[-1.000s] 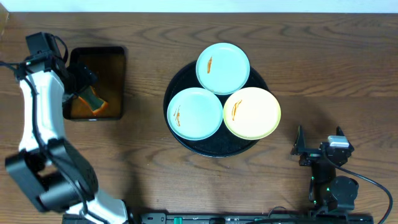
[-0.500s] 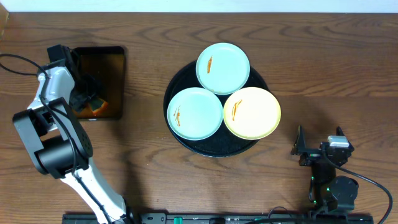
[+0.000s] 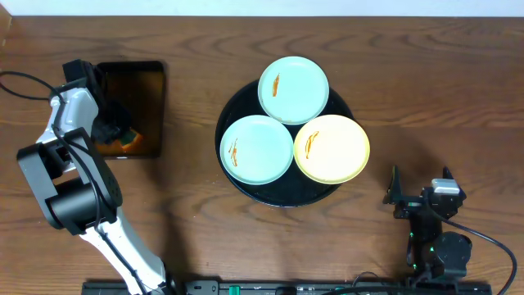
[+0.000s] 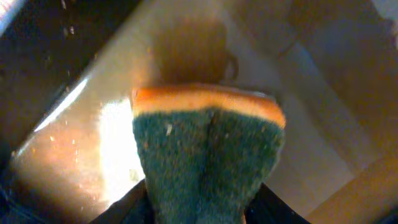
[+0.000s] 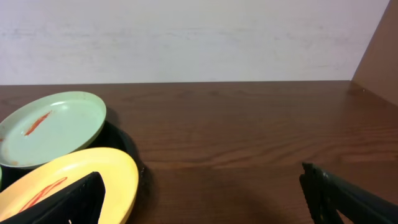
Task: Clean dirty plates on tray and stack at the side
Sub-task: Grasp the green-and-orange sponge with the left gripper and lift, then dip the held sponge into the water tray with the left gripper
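Lying on the large round black tray [image 3: 282, 193] at mid-table, glossy and speckled: three small plates [image 3: 256, 148] with rims meeting. Pale blue-green for the far plate [image 3: 293, 89] and the left plate [image 3: 246, 160], pale yellow for the right plate [image 3: 332, 148]; an orange streak on each. At far left, left gripper [image 3: 113, 131] clamped on a green-and-orange sponge [image 4: 208, 155] over a small black tray [image 3: 131, 69] of brown liquid. Near right, right gripper [image 5: 200, 208] with fingers apart. Dark wooden table [image 3: 426, 82] underneath, pale wall [image 5: 186, 37] beyond.
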Robot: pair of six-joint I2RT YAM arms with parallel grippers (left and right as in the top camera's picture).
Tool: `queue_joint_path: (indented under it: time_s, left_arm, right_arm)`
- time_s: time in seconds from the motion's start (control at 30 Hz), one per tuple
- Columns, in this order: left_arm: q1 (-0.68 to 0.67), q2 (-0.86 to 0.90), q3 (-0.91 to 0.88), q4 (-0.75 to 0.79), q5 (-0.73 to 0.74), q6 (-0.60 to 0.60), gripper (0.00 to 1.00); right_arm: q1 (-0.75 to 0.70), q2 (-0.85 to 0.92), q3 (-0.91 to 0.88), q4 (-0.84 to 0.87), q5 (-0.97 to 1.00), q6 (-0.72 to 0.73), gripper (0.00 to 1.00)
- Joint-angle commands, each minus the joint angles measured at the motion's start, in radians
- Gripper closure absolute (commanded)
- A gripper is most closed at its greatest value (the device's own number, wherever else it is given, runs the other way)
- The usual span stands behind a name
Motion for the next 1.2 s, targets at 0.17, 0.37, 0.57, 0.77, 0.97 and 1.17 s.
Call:
queue_joint_path:
  time_s: [0.17, 0.37, 0.57, 0.77, 0.97, 1.17]
  left_arm:
    - [0.003, 0.008, -0.038, -0.006, -0.005, -0.001, 0.56]
    - [0.003, 0.005, -0.031, 0.012, -0.004, -0.001, 0.77]
    - [0.003, -0.079, 0.03, 0.04, 0.105, -0.001, 0.92]
    - [0.0, -0.244, 0.037, 0.23, 0.142, 0.0, 0.92]
    - [0.0, -0.226, 0.024, 0.324, 0.141, 0.146, 0.92]
    - [0.0, -0.079, 0.004, 0.342, 0.142, 0.168, 0.92]
  right_arm:
    - [0.015, -0.004, -0.002, -0.004, 0.003, -0.011, 0.01]
    - [0.015, -0.004, -0.002, -0.004, 0.003, -0.011, 0.01]
    - [0.015, -0.004, -0.002, -0.004, 0.003, -0.011, 0.01]
    - [0.015, -0.004, -0.002, -0.004, 0.003, -0.011, 0.01]
    - [0.015, -0.004, -0.002, -0.004, 0.003, -0.011, 0.01]
    - [0.015, -0.004, -0.002, -0.004, 0.003, -0.011, 0.01]
